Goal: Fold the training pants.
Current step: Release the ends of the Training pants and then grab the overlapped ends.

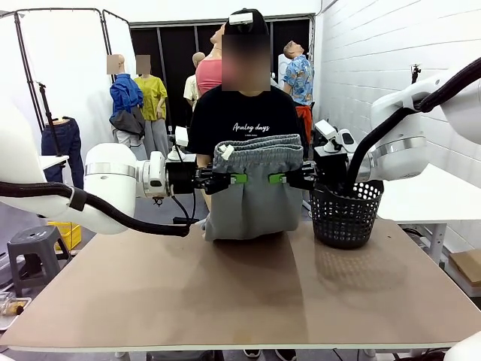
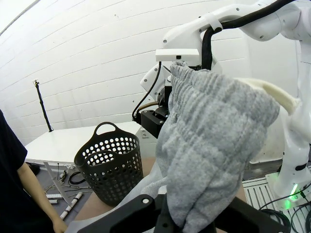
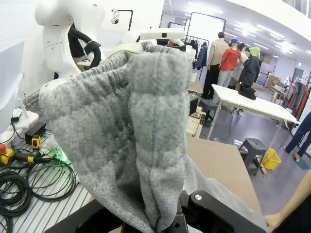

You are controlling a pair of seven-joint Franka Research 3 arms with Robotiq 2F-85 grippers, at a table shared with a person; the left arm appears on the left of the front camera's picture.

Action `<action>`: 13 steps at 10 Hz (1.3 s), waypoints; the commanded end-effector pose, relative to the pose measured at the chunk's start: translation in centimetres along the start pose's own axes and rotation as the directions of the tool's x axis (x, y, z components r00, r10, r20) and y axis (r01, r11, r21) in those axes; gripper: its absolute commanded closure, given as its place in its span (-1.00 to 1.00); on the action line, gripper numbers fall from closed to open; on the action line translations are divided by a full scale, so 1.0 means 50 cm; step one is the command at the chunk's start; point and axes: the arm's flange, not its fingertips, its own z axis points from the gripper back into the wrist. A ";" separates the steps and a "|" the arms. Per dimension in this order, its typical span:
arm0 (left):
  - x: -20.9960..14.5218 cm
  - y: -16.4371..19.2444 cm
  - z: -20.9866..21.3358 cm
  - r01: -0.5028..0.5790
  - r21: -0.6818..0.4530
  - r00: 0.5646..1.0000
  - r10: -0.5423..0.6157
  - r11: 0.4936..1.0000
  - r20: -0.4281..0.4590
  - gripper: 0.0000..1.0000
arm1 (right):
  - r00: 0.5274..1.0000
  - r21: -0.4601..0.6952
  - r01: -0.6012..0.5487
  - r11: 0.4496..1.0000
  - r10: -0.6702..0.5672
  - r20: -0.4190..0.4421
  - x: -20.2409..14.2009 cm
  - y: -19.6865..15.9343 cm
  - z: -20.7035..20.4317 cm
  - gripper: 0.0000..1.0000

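The light grey training pants [image 1: 255, 192] hang in the air over the table's far edge, waistband [image 1: 259, 143] on top, their lower end resting on the table [image 1: 225, 301]. My left gripper [image 1: 237, 179] is shut on the pants' left side and my right gripper [image 1: 278, 179] is shut on their right side, the two close together at the same height. In the left wrist view the grey fabric [image 2: 214, 145] rises out of the closed left gripper [image 2: 175, 223]. The right wrist view has the bunched fabric [image 3: 136, 136] clamped in the right gripper [image 3: 163, 221].
A black mesh basket [image 1: 346, 214] stands at the table's far right, just beside my right gripper; it shows as the basket [image 2: 109, 165] in the left wrist view. A person in a black T-shirt [image 1: 244, 116] stands right behind the pants. A grey stool [image 1: 34, 252] stands left of the table.
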 end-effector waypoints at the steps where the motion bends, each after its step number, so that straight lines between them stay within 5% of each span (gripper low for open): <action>1: 0.007 -0.003 -0.001 0.010 0.004 1.000 -0.010 1.000 -0.004 1.00 | 1.000 0.007 -0.011 1.000 0.011 0.023 0.001 0.004 0.001 1.00; 13: 0.007 -0.003 -0.001 0.010 0.004 1.000 -0.010 1.000 -0.004 1.00 | 1.000 0.007 -0.011 1.000 0.011 0.023 0.001 0.004 0.001 1.00</action>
